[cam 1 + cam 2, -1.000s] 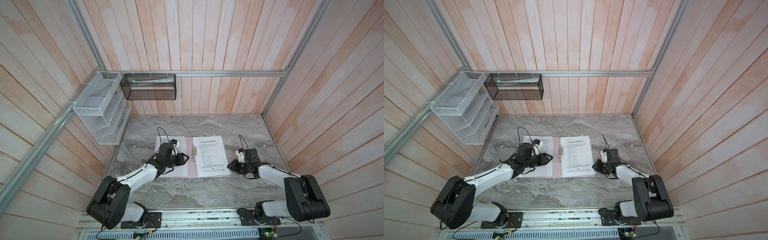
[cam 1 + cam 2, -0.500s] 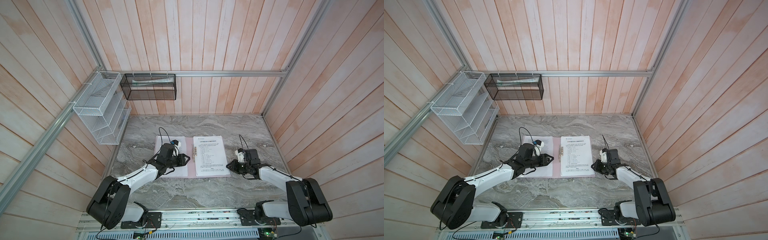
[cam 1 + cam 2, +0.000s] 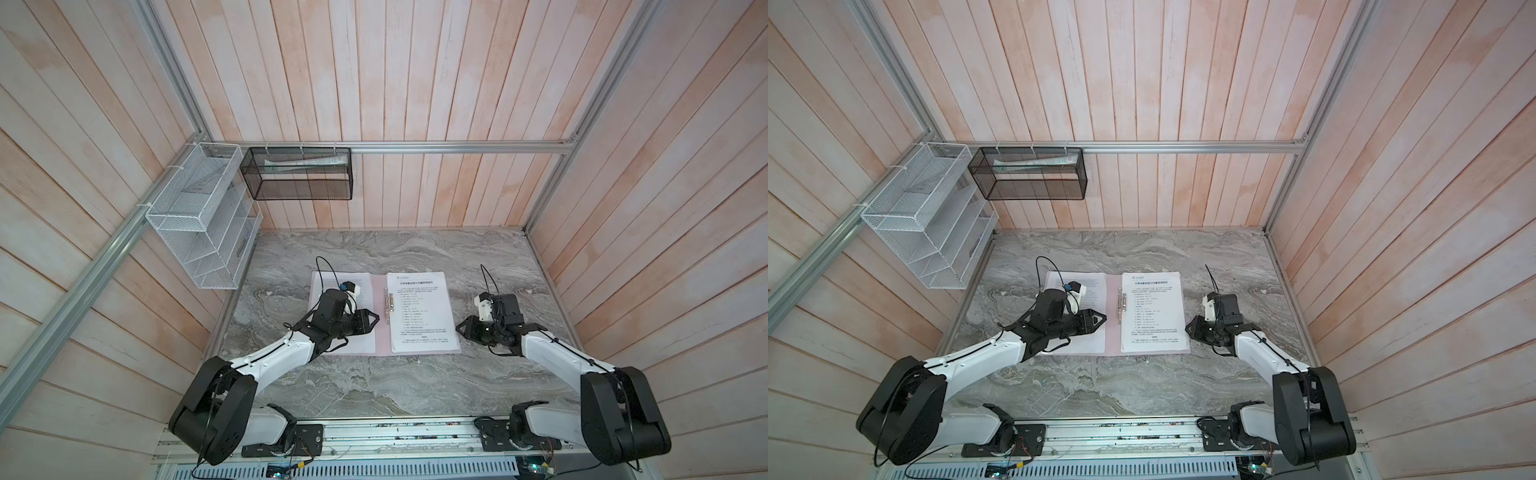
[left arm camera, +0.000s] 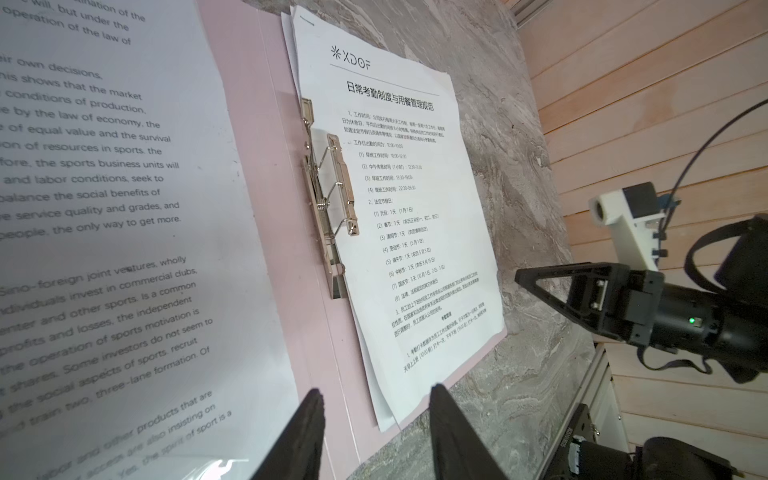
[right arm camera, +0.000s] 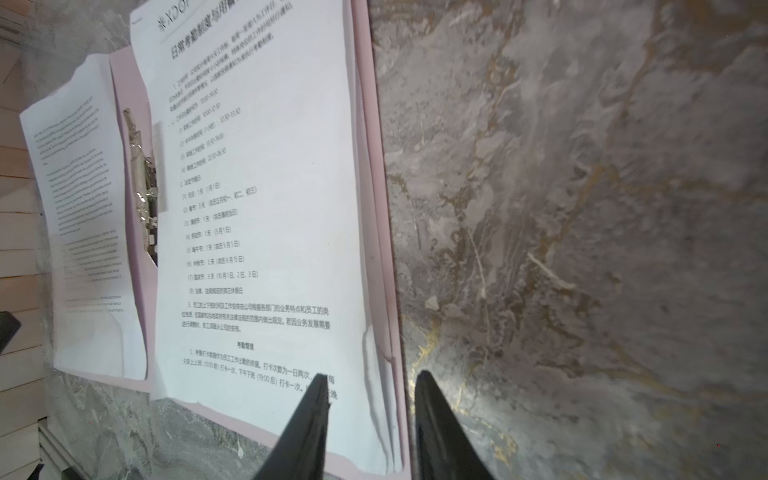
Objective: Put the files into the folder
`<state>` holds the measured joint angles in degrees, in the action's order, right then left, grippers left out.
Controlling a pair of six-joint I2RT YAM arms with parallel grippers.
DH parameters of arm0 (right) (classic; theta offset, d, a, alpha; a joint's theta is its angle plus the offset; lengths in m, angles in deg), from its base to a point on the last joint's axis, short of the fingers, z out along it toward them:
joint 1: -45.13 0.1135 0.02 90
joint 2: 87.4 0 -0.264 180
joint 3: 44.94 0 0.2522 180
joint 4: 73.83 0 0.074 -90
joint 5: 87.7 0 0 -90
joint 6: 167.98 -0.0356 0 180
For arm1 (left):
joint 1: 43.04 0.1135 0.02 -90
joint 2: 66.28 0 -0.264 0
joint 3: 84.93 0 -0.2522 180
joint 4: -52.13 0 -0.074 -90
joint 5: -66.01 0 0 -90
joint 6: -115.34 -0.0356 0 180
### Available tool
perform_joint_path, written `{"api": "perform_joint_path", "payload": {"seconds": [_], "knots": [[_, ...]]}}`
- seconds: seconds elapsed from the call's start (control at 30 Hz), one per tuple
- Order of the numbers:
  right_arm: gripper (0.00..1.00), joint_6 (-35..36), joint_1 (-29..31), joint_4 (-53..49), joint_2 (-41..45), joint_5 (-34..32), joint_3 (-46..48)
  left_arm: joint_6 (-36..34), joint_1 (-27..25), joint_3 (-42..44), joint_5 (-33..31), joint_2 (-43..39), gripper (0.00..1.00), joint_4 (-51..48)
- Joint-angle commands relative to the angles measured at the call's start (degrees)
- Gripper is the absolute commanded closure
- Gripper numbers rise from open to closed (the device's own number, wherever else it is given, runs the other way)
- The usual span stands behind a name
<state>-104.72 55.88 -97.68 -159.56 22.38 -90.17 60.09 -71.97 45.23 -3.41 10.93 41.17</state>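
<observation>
Pink card folder (image 3: 380, 286) lies open on the grey marble desk (image 3: 374, 386); printed white paper files (image 3: 419, 311) rest on both halves, the stack beside a silver metal clip (image 4: 332, 195); left gripper (image 3: 375, 322) hovers over the left sheet, jaws parted, empty; right gripper (image 5: 370, 386) also gapes, straddling the stack's outer edge.

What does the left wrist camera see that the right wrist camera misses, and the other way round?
Only the left wrist view: the right gripper from the side, just beyond the pink folder, and the English sheet close enough to read. Only the right wrist view: the stacked page edges fanned at the corner by its own open jaws, plus that English sheet's whole outline. Both: the folder lying open, its silver clip, and the logo-headed sheet.
</observation>
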Motion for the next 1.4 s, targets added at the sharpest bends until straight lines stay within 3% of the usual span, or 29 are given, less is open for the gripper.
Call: {"api": "perform_joint_path", "payload": {"seconds": [0.0, 0.13, 0.3, 0.4, 0.5, 0.8, 1.37], "knots": [[0.66, 2.29, 0.17, -3.13, 1.15, -4.87, -2.54, -0.36, -0.25, 0.77, -1.49, -0.68, 0.54, 1.22], [0.63, 3.53, -0.41, 2.02, 0.18, -0.08, -4.24, -1.48, -0.29, -0.62, -2.5, 1.45, 0.5, 2.93], [0.61, -0.59, -0.37, 11.04, -2.22, 7.33, -7.02, -4.33, 0.0, -5.51, -1.97, 7.37, 0.48, 4.77], [0.61, -1.03, -0.36, 11.01, -5.32, 9.01, -10.86, -5.68, 1.31, -9.14, 1.63, 12.1, 0.49, 6.54], [0.61, -0.44, -0.29, 10.34, -8.31, 9.73, -14.39, -6.75, 3.02, -13.44, 6.24, 17.64, 0.5, 7.61], [0.62, 0.81, -0.29, 8.5, -16.28, 11.56, -21.63, -7.19, 5.13, -24.63, 10.67, 31.23, 0.5, 7.54], [0.64, -0.59, -0.28, 9.79, -21.53, 12.88, -24.21, -8.32, 7.66, -31.45, 13.85, 40.76, 0.53, 6.68]]}}
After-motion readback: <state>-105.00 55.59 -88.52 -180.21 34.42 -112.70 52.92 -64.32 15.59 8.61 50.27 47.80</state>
